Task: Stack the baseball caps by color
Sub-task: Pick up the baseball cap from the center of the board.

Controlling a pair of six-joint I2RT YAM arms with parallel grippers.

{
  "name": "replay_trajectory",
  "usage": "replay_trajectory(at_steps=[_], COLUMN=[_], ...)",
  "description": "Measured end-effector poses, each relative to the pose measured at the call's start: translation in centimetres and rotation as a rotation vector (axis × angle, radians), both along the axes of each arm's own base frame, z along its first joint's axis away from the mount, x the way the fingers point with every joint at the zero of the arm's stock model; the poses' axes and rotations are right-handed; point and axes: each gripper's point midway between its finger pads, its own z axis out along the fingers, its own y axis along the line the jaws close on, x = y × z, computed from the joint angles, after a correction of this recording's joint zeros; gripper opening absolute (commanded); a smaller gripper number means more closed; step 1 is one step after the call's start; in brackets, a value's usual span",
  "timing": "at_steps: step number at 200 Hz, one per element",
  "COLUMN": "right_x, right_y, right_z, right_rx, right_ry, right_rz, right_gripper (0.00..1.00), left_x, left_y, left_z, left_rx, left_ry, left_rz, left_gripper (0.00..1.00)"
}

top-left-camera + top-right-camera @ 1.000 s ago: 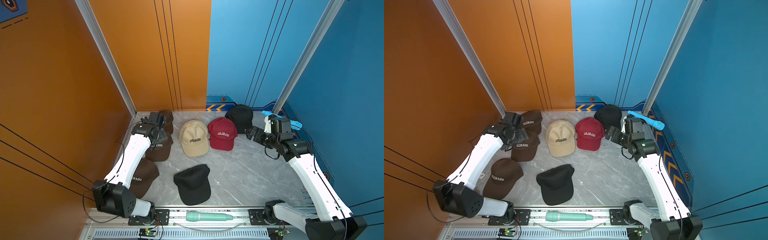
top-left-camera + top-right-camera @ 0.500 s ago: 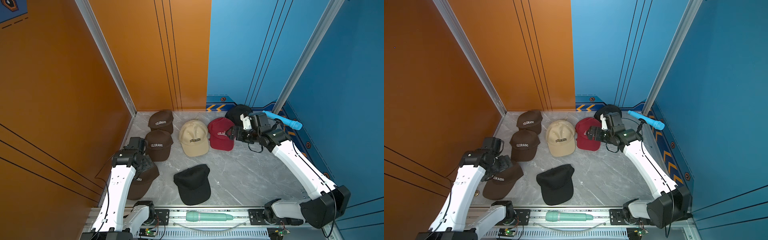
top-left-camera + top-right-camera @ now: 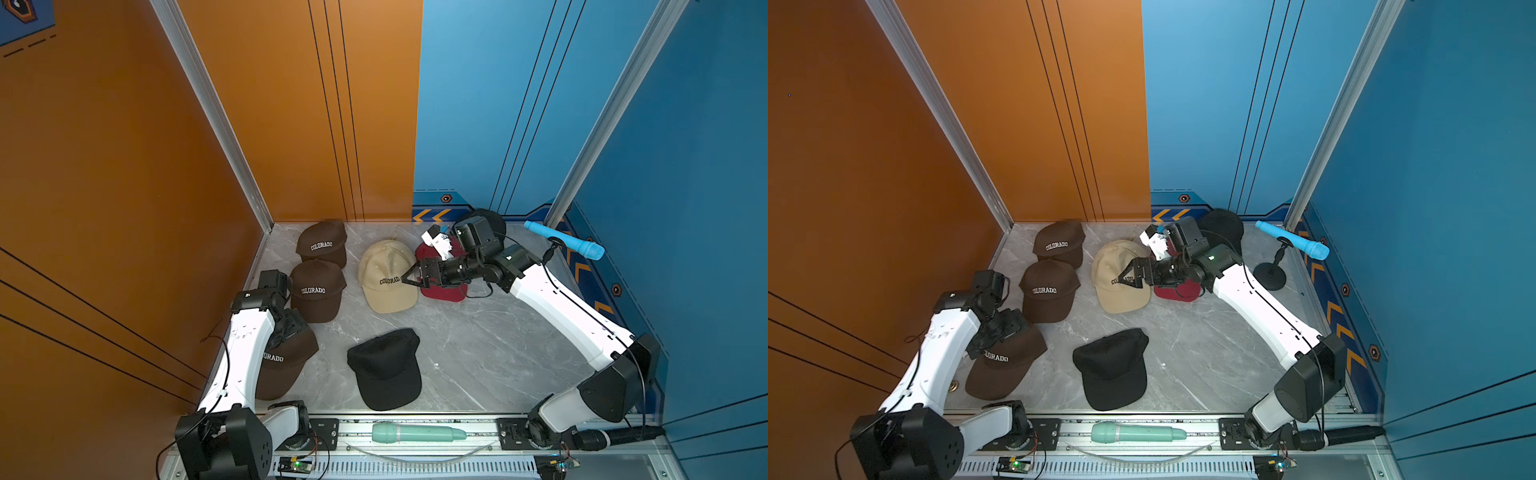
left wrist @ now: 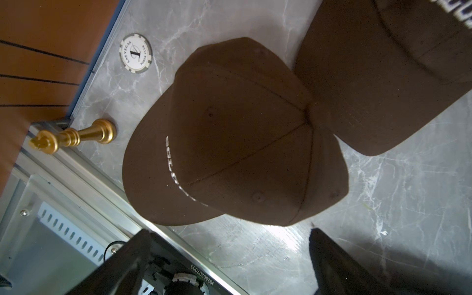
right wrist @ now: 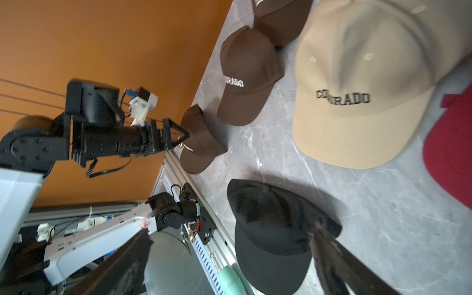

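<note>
**A:** Right gripper point(image 3: 409, 277)?
**B:** Jaws spread and empty, hovering over the beige cap point(image 3: 382, 266), near its lettering. The red cap point(image 3: 444, 293) lies just beside it, under the wrist. The far black cap point(image 3: 495, 217) sits behind the arm.
**A:** Left gripper point(image 4: 229, 231)?
**B:** Also spread wide, holding nothing, above the near brown cap point(image 4: 229, 132). The mid brown cap point(image 4: 370, 89) has its brim against that crown. The far brown cap point(image 3: 322, 243) lies beyond, in the corner.
**A:** The rest?
**B:** The near black cap point(image 3: 386, 370) lies alone, front middle. A poker chip point(image 4: 136, 53) and a gold chess piece point(image 4: 74, 135) sit beside the near brown cap.
</note>
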Motion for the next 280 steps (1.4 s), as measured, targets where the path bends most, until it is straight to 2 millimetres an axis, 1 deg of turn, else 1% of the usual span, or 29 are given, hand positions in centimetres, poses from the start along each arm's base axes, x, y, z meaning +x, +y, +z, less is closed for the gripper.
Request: replay_trajectory(at_steps=[15,33,61,92,132,150,161,163,166,194,229,252,280], right_x=[-0.9,-1.1,-0.9,-0.8,-0.2,0.2,0.4,0.5,0.6,1.2,1.7,1.8,2.0], right_y=[0.8,0.8,0.5,0.3,-0.5,-0.9,-1.3,-1.3,-1.4,-2.0,-2.4,-2.6,-2.9], right_z=[0.2,0.1,-0.1,-0.3,-0.7,-1.0,-1.1,-1.1,-1.2,-1.3,-1.4,-1.6,-1.5], right_rx=[-0.001,-0.007,-0.019,-0.032,-0.057,-0.074,-0.08,-0.081,-0.082,-0.094,-0.101,-0.108,-0.111], right_ry=[-0.008,-0.012,-0.018,-0.016,-0.023,-0.024,-0.023,-0.023,-0.023,-0.03,-0.033,-0.033,-0.034], right_rz=[0.034,0.043,0.039,0.03,0.006,-0.011,-0.019,-0.022,-0.025,-0.051,-0.071,-0.078,-0.088], right_gripper=[1.0,1.0,1.0,1.0,1.0,1.0,1.0,1.0,1.0,1.0,1.0,1.0,1.0], left_x=[0.5,1.0,1.7,2.2,2.8,2.9,2.9,2.9,2.9,3.0,2.9,2.9,2.9], left_y=[0.1,0.2,0.4,0.7,1.0,1.1,1.2,1.3,1.3,1.4,1.6,1.7,1.7], left_z=[-0.3,-1.0,-1.9,-2.6,-3.7,-3.9,-3.9,-3.9,-3.9,-4.2,-4.4,-4.4,-4.4], left_rx=[0.002,0.003,0.01,0.024,0.036,0.045,0.049,0.05,0.051,0.058,0.066,0.071,0.073], left_ry=[0.004,0.025,0.056,0.079,0.121,0.127,0.129,0.13,0.131,0.144,0.162,0.163,0.162], left_rz=[-0.011,-0.029,-0.061,-0.09,-0.124,-0.131,-0.134,-0.136,-0.137,-0.145,-0.152,-0.154,-0.15], left_gripper=[0.98,0.98,1.0,0.97,0.92,0.88,0.88,0.84,0.82,0.71,0.65,0.58,0.42])
